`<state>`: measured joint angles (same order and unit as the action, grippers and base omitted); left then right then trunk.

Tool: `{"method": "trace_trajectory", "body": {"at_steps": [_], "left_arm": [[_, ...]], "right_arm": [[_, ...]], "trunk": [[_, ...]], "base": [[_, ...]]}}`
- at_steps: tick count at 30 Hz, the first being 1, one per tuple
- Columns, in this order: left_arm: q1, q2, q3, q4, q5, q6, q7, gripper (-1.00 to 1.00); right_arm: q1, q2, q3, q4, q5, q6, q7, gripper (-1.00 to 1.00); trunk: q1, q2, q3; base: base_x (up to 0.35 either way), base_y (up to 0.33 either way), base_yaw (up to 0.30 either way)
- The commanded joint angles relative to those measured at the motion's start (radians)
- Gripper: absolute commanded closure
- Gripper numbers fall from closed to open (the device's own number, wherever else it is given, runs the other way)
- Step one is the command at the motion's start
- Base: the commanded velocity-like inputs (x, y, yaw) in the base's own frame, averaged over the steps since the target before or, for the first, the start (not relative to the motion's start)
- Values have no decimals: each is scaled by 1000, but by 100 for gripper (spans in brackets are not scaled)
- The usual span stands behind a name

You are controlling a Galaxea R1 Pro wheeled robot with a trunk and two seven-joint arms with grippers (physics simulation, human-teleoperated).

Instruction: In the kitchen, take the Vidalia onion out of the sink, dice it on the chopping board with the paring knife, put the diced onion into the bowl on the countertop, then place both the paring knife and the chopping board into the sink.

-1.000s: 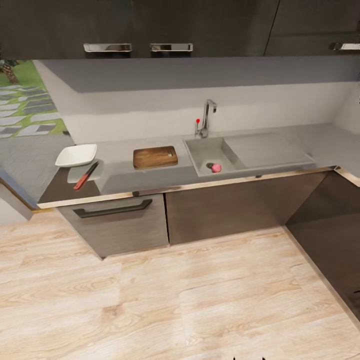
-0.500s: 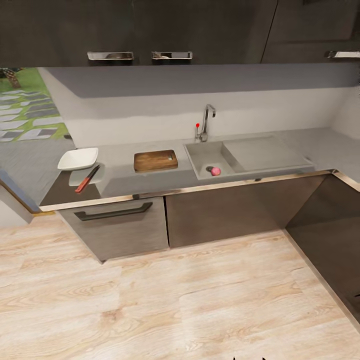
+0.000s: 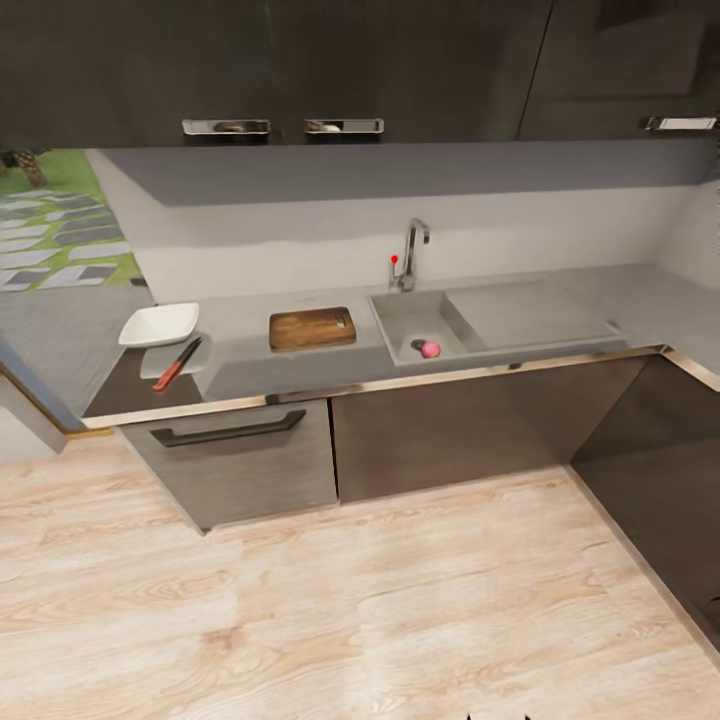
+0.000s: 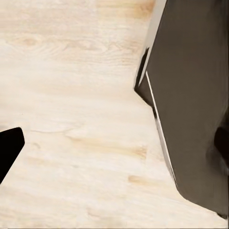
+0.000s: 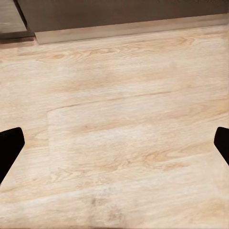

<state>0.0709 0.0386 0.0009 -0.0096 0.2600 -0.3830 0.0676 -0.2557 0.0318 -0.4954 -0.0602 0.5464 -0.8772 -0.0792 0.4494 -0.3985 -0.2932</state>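
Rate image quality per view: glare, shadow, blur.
Head view: soft overall, bright glint along the countertop front edge, upper cabinets cast a grey shadow band on the wall, the paring knife and Vidalia onion small but legible. Left wrist view: evenly lit floor, dark cabinet side almost featureless. Right wrist view: sharp wood grain, no glare.

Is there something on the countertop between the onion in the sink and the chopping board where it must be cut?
Nothing visible blocks that way. The Vidalia onion lies in the sink basin beside the drain; the chopping board lies just beside the basin, with only the basin's rim and bare countertop between them.
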Motion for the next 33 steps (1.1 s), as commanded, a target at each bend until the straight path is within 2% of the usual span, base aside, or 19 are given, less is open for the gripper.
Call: {"method": "trace_trajectory", "body": {"at_steps": [1, 4, 12, 33], "left_arm": [[0, 3, -3, 32, -1, -2, 3, -100], [1, 3, 0, 70, -1, -3, 3, -100], [1, 3, 2, 21, -1, -4, 3, -100], [1, 3, 2, 16, -1, -4, 3, -100]], "right_arm": [[0, 0, -3, 0, 10, -2, -8, -100], [0, 0, -2, 0, 10, -2, -8, -100], [0, 0, -3, 0, 10, -1, -8, -100], [0, 0, -3, 0, 10, 1, -8, -100]], "trunk": [[1, -2, 0], [1, -2, 5], [1, -2, 18], [1, -2, 51]], "base": [[0, 0, 0], [0, 0, 0], [0, 0, 0], [0, 0, 0]]}}
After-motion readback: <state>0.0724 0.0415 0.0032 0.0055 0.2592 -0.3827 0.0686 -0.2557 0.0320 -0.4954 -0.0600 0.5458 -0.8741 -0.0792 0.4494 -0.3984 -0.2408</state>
